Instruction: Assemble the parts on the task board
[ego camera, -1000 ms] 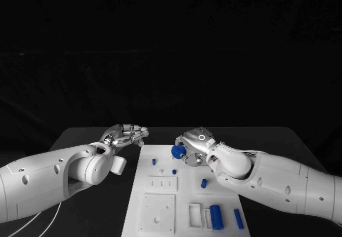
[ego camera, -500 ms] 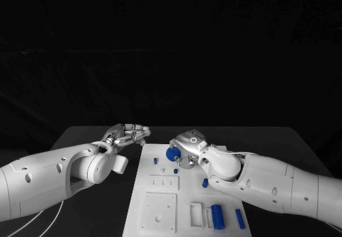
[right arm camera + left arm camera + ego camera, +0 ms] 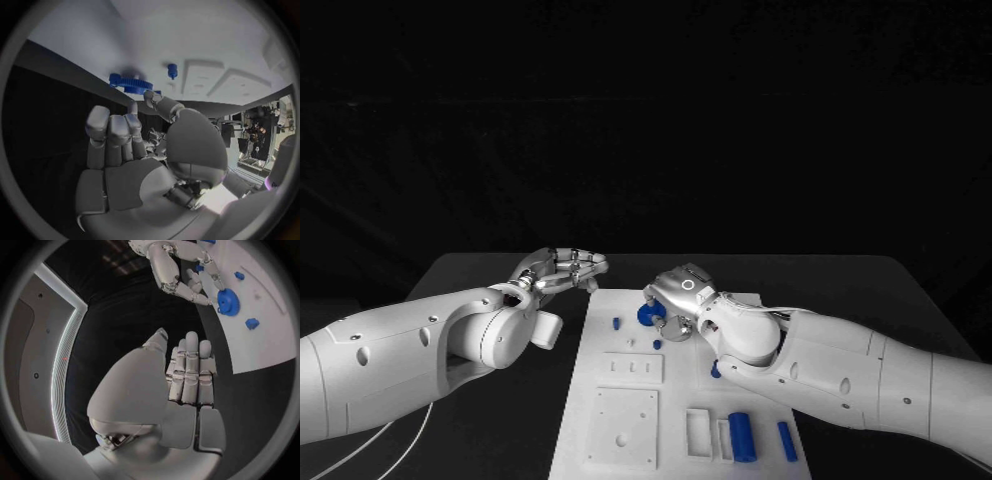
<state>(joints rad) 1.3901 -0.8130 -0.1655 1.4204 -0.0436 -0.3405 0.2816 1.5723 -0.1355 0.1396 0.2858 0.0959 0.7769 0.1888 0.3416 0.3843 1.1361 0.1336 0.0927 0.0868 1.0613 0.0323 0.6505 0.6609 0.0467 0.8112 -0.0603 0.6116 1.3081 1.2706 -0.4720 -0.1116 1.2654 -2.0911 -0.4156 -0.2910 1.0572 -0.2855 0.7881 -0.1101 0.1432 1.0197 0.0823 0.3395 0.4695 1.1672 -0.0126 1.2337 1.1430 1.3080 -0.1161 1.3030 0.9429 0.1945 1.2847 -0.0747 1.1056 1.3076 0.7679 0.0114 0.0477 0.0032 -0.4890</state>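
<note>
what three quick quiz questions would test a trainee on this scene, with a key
1. True or false: the right hand is at the blue gear.
2. Where is the left hand? A) over the task board B) off the board's far-left corner, over the black table
3. Fill in: the left hand holds ____.

Key: 1 true; 2 B; 3 nothing.

Desk (image 3: 488,275): black, plain. Task board (image 3: 625,400): white, unpatterned. Gear (image 3: 649,314): blue with a toothed rim. Small pegs (image 3: 615,326) and long cylinder (image 3: 740,437): same blue. Left hand (image 3: 564,270) and right hand (image 3: 678,302): silver metal. Arms (image 3: 401,360): white.
</note>
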